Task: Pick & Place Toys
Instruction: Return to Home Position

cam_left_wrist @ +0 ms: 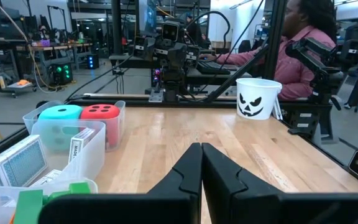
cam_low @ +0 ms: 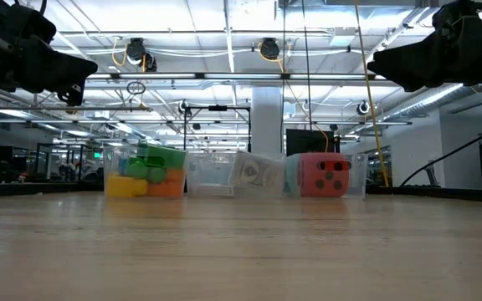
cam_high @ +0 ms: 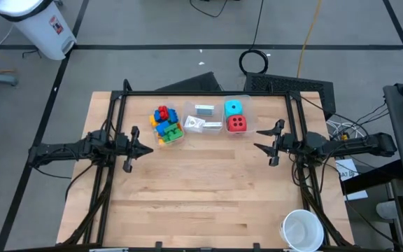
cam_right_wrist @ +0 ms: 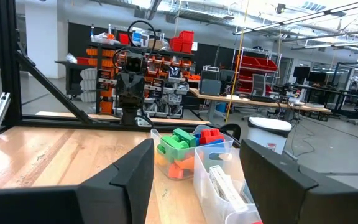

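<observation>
High view: light wooden table [cam_high: 201, 196] with three clear plastic bins in a row at far centre.

- **Left clear bin** [cam_low: 115, 157]: heap of small plastic building bricks [cam_high: 166, 125] in blue, red, green, yellow and orange. Cannot tell how many.
- **Middle clear bin** [cam_low: 212, 171]: three small white/teal cards [cam_high: 203, 109] countable from above.
- **Right clear bin** [cam_low: 358, 171]: two dice, cyan dotted die [cam_high: 233, 108] far, red dotted die [cam_high: 237, 124] near. Low view shows only the red one, which hides the cyan.
- **White round cup** [cam_high: 303, 229]: one, at the near right corner, plain from above. Left wrist view shows a black pumpkin face on it, plus one person in a pink shirt [cam_left_wrist: 303, 43] seated beyond the table.

Left gripper [cam_left_wrist: 201, 152] hangs above the table's left side, near the brick bin, fingers pressed together, empty. Right gripper [cam_right_wrist: 196, 149] hangs above the right side, fingers spread, empty.
</observation>
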